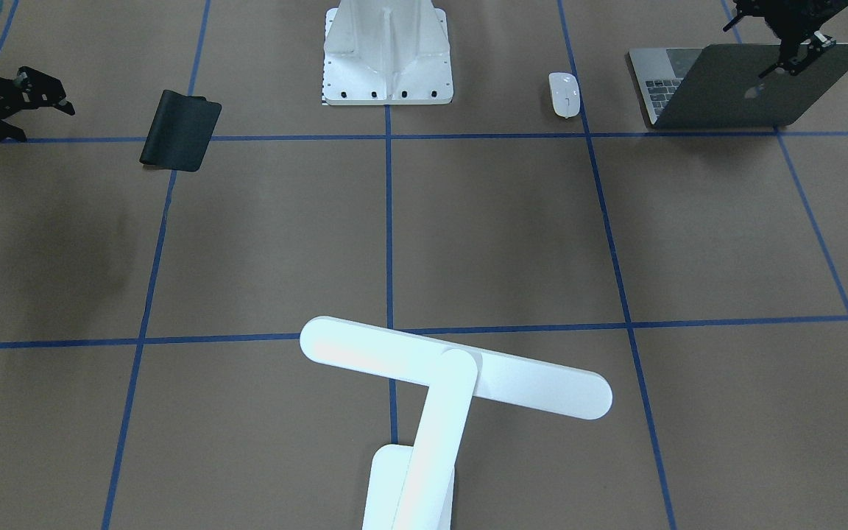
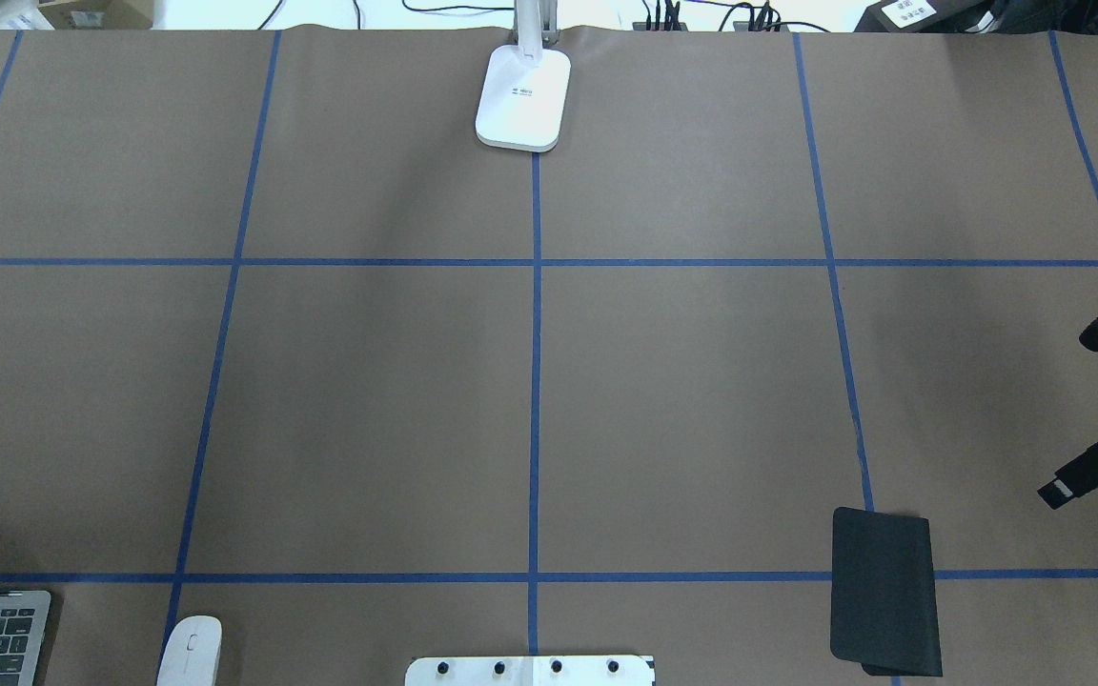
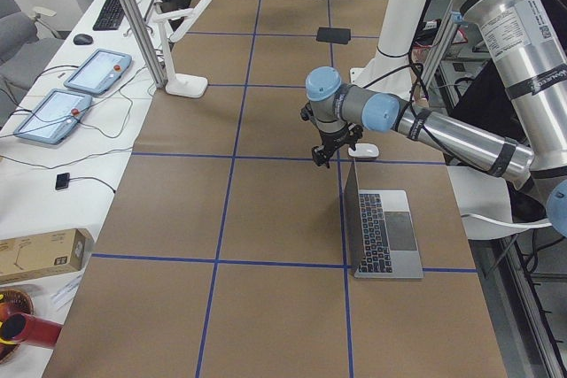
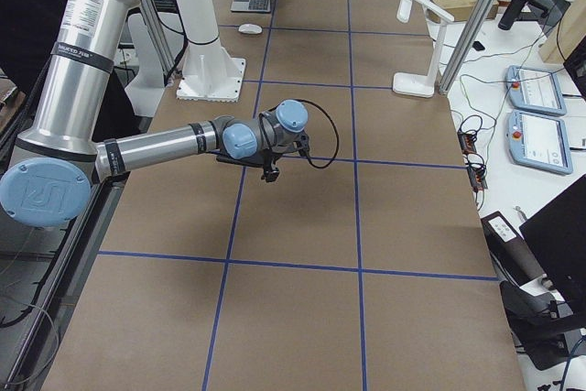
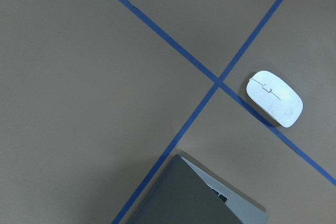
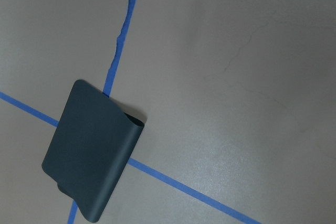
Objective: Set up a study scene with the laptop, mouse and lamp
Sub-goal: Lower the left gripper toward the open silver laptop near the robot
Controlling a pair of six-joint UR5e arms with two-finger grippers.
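Nearest me in the front view is the lamp [image 1: 435,419], on the operators' side of the desk [image 1: 505,235]. Taken high it may topple, I judge, being a long round-ended white head on a slanted arm. Far back, the mouse [image 1: 564,94] may squirt from a pinch: a low, glossy white oval. Near it stands the laptop [image 1: 740,92], which a push on the lid could tip or skid; it is thin and grey, lid raised, logo facing me. Over that lid hangs the left tool [image 1: 799,55]; its fingers are apart, and clear of the lid. Opposite, the right tool [image 1: 45,121] stands spread and empty near the pad [image 1: 179,130]. Overhead, the lamp base sits at the far edge on the centre line; laptop and mouse are at the near left corner, well apart from it. From the left end, the lid stands about upright, left tool at its top edge. From the right end, the right tool hangs low over the desk, nothing in it. Left wrist: mouse and lid corner. Right wrist: the pad, one edge curled
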